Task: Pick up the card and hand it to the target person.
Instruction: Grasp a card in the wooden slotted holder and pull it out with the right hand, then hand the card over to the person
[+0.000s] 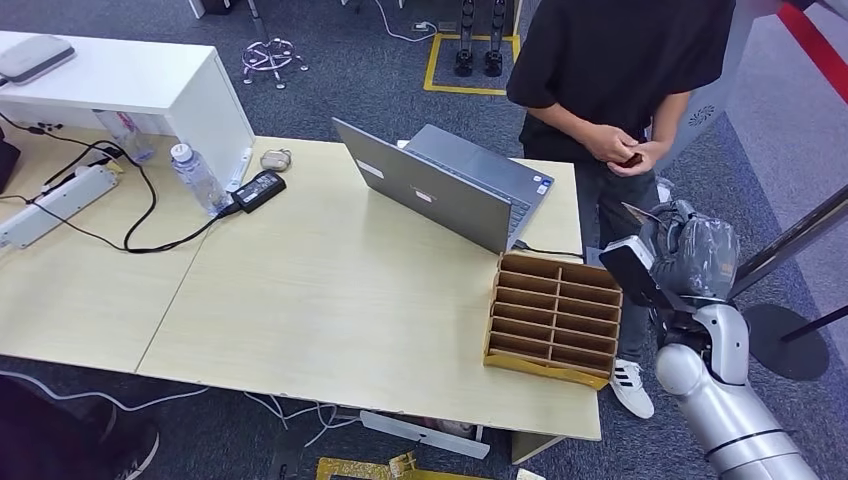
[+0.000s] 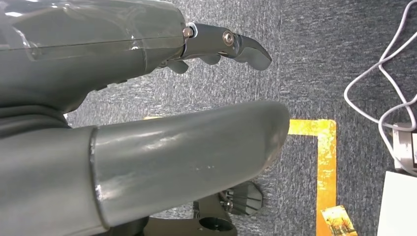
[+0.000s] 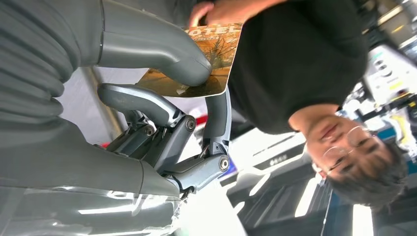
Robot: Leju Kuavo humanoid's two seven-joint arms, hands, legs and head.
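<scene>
The hotel card point(image 3: 211, 59) is pinched by the right robot hand point(image 3: 162, 93) and offered toward the person point(image 1: 610, 80); release on their grasp is called for next. The left robot hand point(image 2: 147, 123) is seen holding nothing, fingers apart.

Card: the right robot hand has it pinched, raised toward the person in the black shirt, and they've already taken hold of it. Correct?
Not quite. The right robot hand does pinch the card, raised near the person in the black shirt, but they haven't taken hold of it. In the head view both of the person's hands are clasped at the waist, apart from the card.
</scene>
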